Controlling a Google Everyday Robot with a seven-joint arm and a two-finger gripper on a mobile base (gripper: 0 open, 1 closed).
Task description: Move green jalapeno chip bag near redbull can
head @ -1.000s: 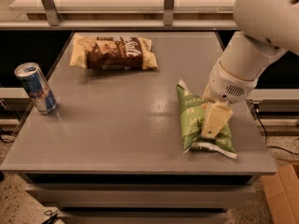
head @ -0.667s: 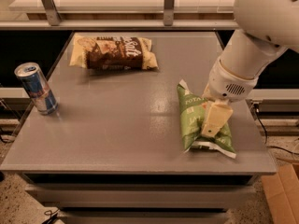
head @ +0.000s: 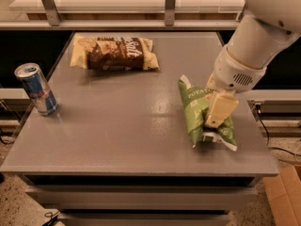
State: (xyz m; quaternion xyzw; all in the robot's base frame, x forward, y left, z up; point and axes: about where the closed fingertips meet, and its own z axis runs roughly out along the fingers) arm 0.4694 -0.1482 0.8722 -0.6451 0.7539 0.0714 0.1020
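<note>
**A robot test bench in a lab-like room**

A plain grey counter [head: 122,140] stands on a speckled floor [head: 14,206], with metal uprights [head: 170,4] along its far edge. A white robot arm reaches in from the right, its end effector [head: 218,109] down on the green jalapeno chip bag [head: 193,112]. A loose cable [head: 277,147] and a cardboard box [head: 282,197] lie at the near right.
</note>
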